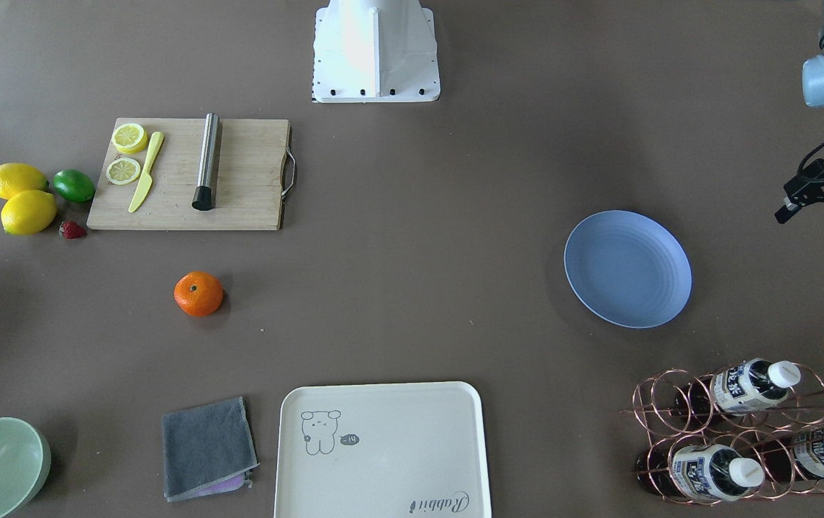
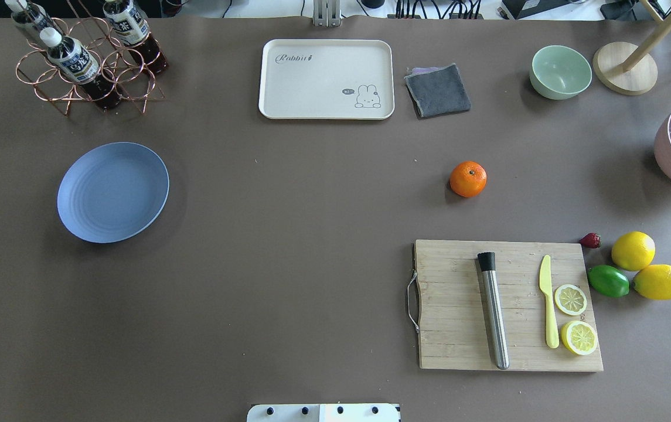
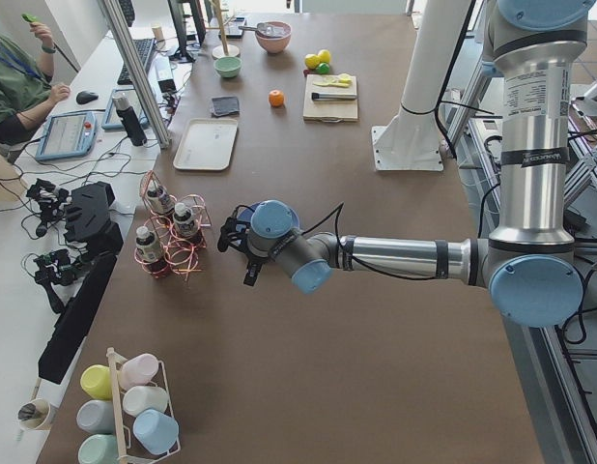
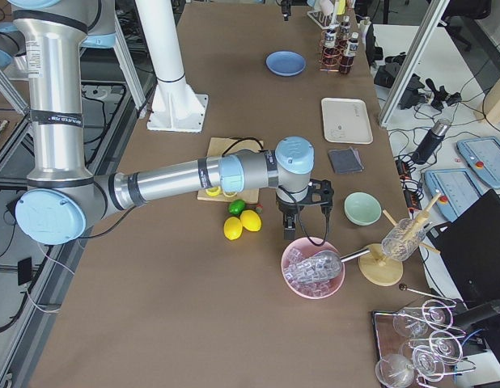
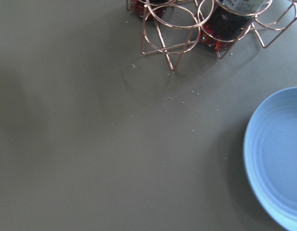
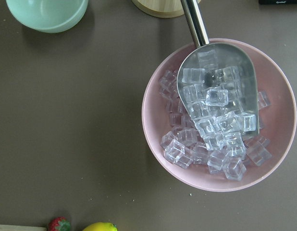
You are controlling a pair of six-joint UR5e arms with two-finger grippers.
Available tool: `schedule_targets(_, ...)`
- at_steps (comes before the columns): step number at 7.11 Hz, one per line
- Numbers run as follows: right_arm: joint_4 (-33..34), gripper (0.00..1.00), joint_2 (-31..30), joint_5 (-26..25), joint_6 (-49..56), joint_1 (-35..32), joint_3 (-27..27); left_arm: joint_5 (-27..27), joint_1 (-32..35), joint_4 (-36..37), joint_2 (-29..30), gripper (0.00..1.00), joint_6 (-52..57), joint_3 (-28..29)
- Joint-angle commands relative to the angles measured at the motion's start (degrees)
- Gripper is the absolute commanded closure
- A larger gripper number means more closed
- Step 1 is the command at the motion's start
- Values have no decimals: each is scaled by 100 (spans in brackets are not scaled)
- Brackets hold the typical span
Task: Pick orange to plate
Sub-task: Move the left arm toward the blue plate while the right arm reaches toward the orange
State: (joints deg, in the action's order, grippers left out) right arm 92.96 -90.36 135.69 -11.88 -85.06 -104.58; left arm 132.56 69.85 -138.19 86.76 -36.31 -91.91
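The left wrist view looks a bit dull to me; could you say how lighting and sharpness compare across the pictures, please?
Left wrist view: dim, with a greenish cast, the plate cropped at the edge, yet sharp. Front-facing view: the white robot base is blown out, and the orange casts a soft shadow. Right wrist view: crisp, with glints on the ice cubes.

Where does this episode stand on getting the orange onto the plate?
Done: nothing yet. The orange sits on the table and the plate is empty. In hand: nothing visible. The left gripper hangs open beside the plate. The right gripper is over the ice bowl; it is open. Left: reach, grasp, carry and place.
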Motion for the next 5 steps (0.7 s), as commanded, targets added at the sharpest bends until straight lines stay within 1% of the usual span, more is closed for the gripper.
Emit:
schedule_targets(1, -417, 0, 18, 1, -365, 243, 104, -860, -960, -741, 33, 2, -1197, 111)
schedule_targets(2, -619, 0, 9, -7, -680, 340, 104, -1177, -1399, -1188, 86, 2, -1829, 260)
schedule_targets(3, -804, 0, 9, -7, -736, 463, 174, -1389, -1691, -1593, 234, 2, -2131, 574)
schedule_targets(4, -988, 0, 27, -7, -736, 568, 288, -1426, -1754, -1841, 305, 2, -2187, 847)
schedule_targets(5, -1155, 0, 44, -7, -780, 604, 367, -1426, -1755, -1913, 306, 2, -2187, 920)
